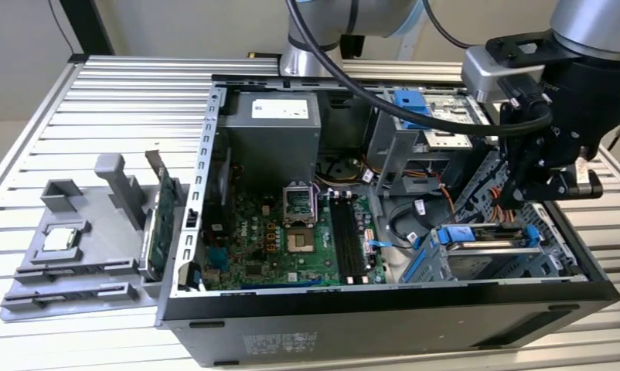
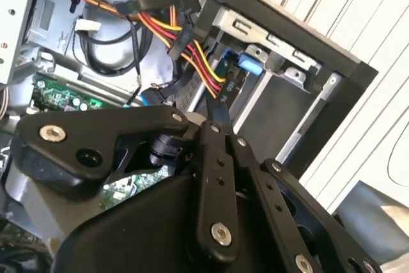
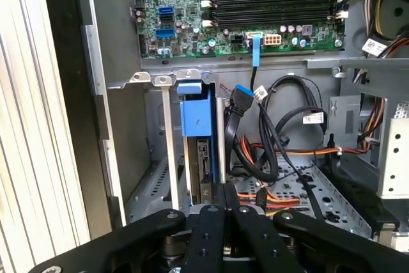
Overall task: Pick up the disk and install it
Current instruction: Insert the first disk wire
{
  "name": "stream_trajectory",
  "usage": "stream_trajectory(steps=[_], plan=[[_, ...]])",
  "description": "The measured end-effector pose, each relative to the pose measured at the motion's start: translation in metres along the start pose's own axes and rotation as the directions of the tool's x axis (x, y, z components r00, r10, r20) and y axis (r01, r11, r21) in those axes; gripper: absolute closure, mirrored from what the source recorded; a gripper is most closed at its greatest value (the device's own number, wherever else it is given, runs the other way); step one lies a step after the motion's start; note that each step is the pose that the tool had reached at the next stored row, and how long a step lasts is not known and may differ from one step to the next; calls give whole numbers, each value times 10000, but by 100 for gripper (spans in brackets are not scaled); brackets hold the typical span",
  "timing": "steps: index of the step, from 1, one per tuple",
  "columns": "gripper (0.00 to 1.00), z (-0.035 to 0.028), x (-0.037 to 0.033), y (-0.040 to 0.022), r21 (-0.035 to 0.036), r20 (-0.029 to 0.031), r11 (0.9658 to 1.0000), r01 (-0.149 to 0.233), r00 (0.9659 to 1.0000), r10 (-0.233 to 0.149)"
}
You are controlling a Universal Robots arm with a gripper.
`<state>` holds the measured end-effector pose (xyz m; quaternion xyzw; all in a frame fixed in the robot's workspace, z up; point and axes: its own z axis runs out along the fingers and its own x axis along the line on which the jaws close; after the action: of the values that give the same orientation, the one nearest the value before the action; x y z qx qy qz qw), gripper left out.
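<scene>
The pincer (image 3: 225, 191) is seen closest in the first wrist view; its two fingers are pressed together and nothing is held between them; the disk (image 3: 199, 151) is found just past the tips, a little to one side, stood on its edge in a slot of the computer case (image 3: 96, 94); its long side is pointed straight away from the pincer, toward the green motherboard (image 3: 255, 4); black cables (image 3: 281, 126) are bunched beside it; farthest out, the case is set on the ribbed bench (image 1: 134, 100).

light: bright, even, probably overhead | glare: slatted table (image 1: 93, 108) washed pale | shadow: inside computer case (image 1: 372, 325) dim
</scene>
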<state>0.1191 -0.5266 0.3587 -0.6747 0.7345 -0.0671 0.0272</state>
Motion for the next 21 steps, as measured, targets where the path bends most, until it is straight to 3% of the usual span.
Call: stream_trajectory(steps=[5,7,10,11,13,16,21], plan=[[100,25,37,-142,-98,71,10000,-4,10000,5],[100,40,58,-169,-136,175,9999,-16,9998,18],[100,45,91,-176,-298,384,9996,-31,9993,42],[100,47,110,-181,-359,414,9994,-31,9991,46],[100,54,151,-208,-413,414,9991,-28,9991,46],[100,65,189,-248,-419,413,9991,-28,9991,45],[100,75,200,-245,-418,400,9991,-28,9992,44]])
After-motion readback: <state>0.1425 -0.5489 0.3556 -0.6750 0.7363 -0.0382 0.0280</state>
